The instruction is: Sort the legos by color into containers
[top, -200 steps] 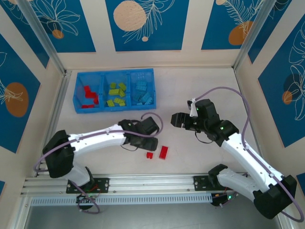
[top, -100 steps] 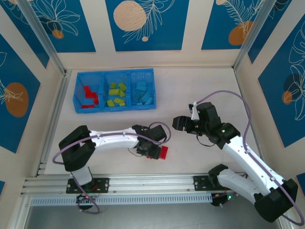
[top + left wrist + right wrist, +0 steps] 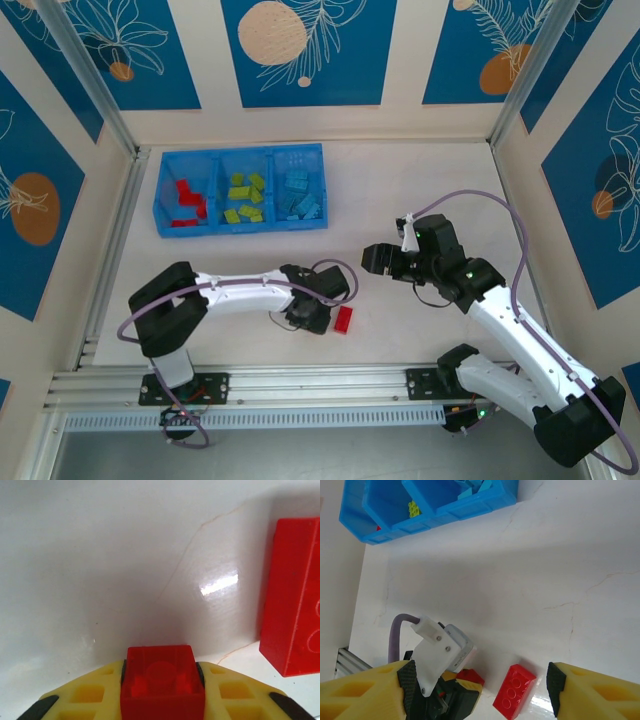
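Our left gripper (image 3: 162,700) pinches a small red brick (image 3: 161,675) near the table's (image 3: 430,180) front edge; our right gripper (image 3: 372,257) gapes empty.

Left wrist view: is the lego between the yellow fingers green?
No, the lego between the yellow fingers of the left gripper is red.

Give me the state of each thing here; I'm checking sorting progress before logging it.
left gripper: shut on small red lego
small red lego: clamped in left gripper
large red lego: loose, lying flat on table
right gripper: open, empty
tray: three compartments filled by colour: red, green, blue
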You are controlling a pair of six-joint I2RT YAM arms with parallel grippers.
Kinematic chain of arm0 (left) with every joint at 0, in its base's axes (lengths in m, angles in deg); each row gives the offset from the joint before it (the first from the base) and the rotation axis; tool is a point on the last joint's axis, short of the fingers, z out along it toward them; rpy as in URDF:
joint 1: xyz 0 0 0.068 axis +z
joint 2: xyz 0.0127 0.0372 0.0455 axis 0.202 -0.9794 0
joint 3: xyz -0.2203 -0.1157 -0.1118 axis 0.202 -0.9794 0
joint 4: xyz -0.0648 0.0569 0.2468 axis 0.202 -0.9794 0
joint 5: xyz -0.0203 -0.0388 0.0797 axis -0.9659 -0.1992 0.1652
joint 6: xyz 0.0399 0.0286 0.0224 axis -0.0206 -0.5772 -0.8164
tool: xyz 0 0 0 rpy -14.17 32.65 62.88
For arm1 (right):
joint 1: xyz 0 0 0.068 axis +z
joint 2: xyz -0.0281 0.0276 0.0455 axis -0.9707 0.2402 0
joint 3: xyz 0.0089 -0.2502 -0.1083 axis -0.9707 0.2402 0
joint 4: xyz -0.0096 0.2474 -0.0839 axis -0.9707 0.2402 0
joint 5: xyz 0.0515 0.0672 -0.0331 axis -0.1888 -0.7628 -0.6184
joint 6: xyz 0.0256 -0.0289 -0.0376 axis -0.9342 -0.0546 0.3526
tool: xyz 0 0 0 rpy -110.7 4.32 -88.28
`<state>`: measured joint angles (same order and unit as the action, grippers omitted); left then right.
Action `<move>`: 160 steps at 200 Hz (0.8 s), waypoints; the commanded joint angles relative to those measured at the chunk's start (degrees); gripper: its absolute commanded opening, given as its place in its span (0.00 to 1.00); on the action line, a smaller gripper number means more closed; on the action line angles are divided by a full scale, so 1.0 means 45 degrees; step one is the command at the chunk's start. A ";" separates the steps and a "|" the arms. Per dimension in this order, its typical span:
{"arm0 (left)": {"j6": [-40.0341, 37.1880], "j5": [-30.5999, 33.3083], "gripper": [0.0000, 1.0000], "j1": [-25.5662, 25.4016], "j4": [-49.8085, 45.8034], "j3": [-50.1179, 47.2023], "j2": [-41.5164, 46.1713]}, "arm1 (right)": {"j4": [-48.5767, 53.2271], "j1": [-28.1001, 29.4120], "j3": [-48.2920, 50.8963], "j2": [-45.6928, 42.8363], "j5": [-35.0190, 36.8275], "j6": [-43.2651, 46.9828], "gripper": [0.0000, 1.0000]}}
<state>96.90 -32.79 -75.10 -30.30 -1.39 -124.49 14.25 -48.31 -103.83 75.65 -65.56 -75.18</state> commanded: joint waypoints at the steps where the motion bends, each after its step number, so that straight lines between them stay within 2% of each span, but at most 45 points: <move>1: -0.0371 0.0848 0.28 0.0446 -0.0392 -0.0101 0.1151 | -0.0029 0.0296 -0.0311 -0.0231 -0.0942 -0.0075 0.72; 23: -0.0940 0.1295 0.28 0.2044 -0.0712 -0.0029 0.2741 | -0.0754 0.1306 -0.0311 -0.0198 -0.1328 0.0374 0.72; 47: -0.1713 0.1492 0.28 0.4884 -0.0875 0.0353 0.4035 | -0.1125 0.2691 -0.0607 0.0075 -0.1012 0.0789 0.72; 71: -0.2033 0.1965 0.28 0.7818 -0.0833 0.1196 0.4234 | -0.1227 0.3845 -0.1051 0.0668 -0.0543 0.1161 0.72; 85: -0.1854 0.2546 0.28 0.9189 -0.0855 0.1895 0.3815 | -0.1142 0.4175 -0.1305 0.1077 -0.0258 0.1291 0.72; 119: -0.1309 0.2192 0.28 1.2101 -0.0220 0.3637 0.2101 | -0.0978 0.4312 -0.1522 0.1540 0.0266 0.1287 0.72; 160: -0.1184 0.1027 0.31 1.3957 -0.0586 0.7274 -0.1090 | -0.0897 0.4235 -0.1578 0.1640 0.0493 0.1329 0.72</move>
<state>90.71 -25.10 -15.62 -31.52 22.61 -123.11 9.50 -29.27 -109.07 82.95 -64.75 -70.29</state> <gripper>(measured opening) 0.310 0.721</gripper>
